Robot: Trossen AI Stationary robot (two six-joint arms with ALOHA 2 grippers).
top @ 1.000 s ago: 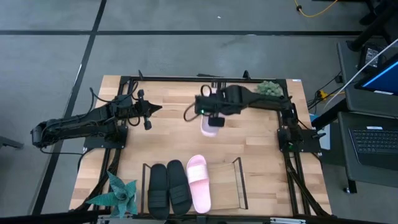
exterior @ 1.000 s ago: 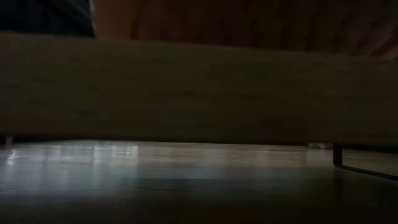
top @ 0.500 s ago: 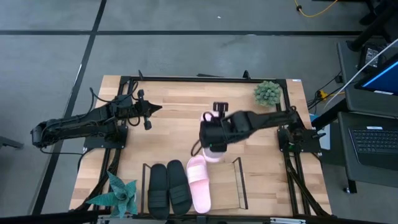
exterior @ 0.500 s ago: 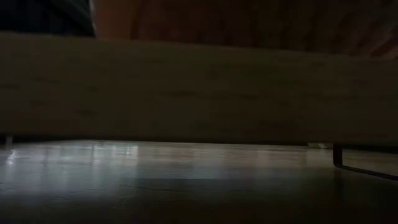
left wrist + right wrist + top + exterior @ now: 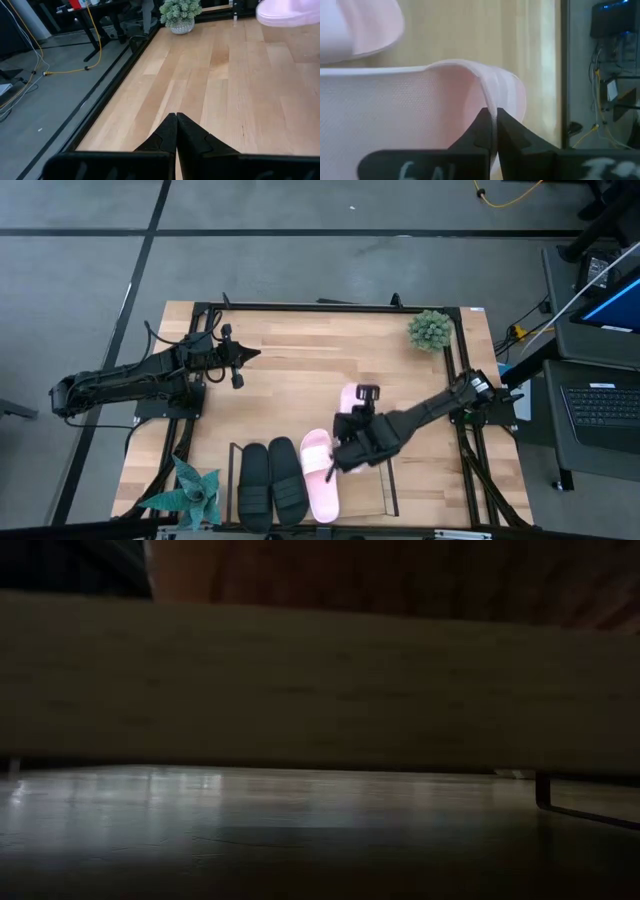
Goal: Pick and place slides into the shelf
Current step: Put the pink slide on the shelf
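your right pincer (image 5: 492, 131) pinches the strap of a pink slide (image 5: 420, 110) over the shelf (image 5: 384, 470); left pincer (image 5: 176, 131) is pressed together, waiting over the worktop (image 5: 280, 380).

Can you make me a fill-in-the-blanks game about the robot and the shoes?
1. The right gripper is shut on a slide whose colour is ____.
2. The number of slides already sitting in the shelf is ____.
3. The two slides at the left end of the shelf are coloured ____.
4. The left gripper holds nothing, and it is ____.

Missing words: pink; three; black; shut
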